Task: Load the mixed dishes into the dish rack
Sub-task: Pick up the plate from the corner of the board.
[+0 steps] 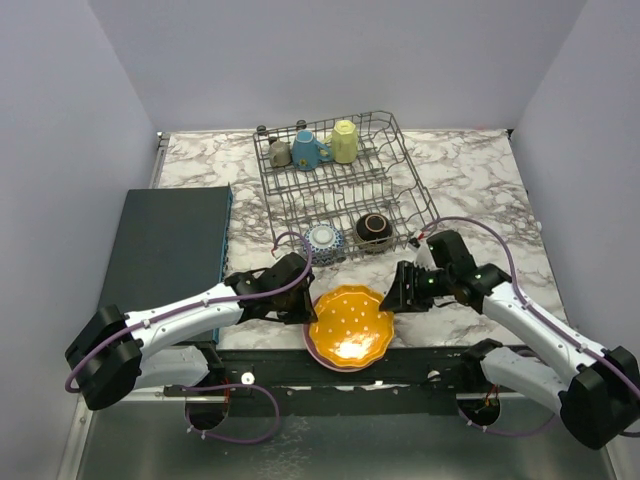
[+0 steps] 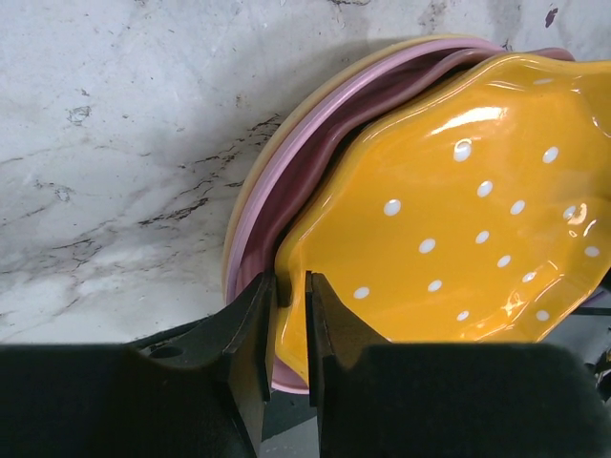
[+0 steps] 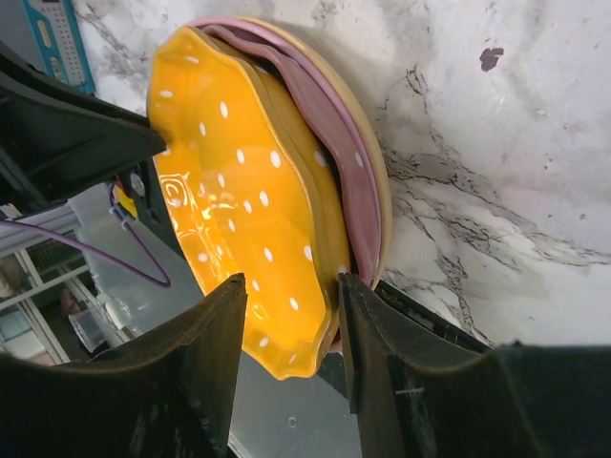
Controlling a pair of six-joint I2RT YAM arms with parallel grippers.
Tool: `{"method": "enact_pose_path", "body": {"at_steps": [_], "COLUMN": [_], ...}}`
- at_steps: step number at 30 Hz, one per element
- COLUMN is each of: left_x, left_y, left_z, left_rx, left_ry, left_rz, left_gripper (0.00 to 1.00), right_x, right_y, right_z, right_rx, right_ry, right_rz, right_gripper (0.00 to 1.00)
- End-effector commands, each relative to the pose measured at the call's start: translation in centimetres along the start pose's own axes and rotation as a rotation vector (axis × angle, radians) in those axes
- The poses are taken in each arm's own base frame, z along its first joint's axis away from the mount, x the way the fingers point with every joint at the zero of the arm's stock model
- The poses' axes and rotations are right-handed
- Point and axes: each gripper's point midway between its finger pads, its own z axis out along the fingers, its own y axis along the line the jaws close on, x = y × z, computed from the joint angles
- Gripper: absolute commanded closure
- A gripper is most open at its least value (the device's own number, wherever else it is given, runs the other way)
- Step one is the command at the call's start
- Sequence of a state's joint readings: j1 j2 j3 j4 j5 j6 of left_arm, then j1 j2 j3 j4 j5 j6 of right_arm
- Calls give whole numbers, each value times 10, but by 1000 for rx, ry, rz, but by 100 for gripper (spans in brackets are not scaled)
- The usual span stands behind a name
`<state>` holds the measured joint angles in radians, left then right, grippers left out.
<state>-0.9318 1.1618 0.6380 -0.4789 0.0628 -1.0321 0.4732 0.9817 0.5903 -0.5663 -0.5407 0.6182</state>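
the scalloped orange plate (image 1: 350, 322) with white dots lies on top of a stack of pink plates (image 2: 286, 162) at the near edge of the marble table (image 1: 480, 190), just in front of the dish rack (image 1: 400, 190) and between the two arms. the left claw (image 2: 291, 291) is nearly closed, pinching the orange plate's left rim between its fingers. the right claw (image 3: 291, 281) stands partly open with the plate's opposite rim in the gap; whether its fingers touch the rim i cannot tell. in the rack, a grey mug (image 1: 280, 153), a blue mug (image 1: 307, 150) and a yellow mug (image 1: 344, 142) stand at the far end, and a patterned bowl (image 1: 324, 242) and a brown bowl (image 1: 374, 230) sit at the near end. a dark mat (image 1: 175, 245) lies left of the rack.
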Motion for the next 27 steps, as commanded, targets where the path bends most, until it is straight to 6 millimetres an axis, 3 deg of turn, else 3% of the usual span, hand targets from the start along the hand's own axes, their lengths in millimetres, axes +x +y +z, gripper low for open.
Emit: {"method": "enact_pose_path", "body": {"at_steps": [1,12,19,23,27], "left_x": [3,6,6,7,8], "left_y": [-9,-4,-3,-2,-2], "left_z": [3,1,0,0,1], "left_rx": [49,57,64,64,64], "left_ry": [-5,-11,-13,-10,-10], "left_rz": [11,6,6,4,3], "left_gripper": [77,77,77,75,69], "right_x": [12,21,29,31,33], "right_y": [0,8,4,2,0], "right_z": [8,27,45,51,56], "right_rx": [25,36,68,87,99], "right_ry": [45,90,120,125,132], "right_rz": [18,-1,-2,-6,-8], "right_gripper": [52,54,55,63,80]}}
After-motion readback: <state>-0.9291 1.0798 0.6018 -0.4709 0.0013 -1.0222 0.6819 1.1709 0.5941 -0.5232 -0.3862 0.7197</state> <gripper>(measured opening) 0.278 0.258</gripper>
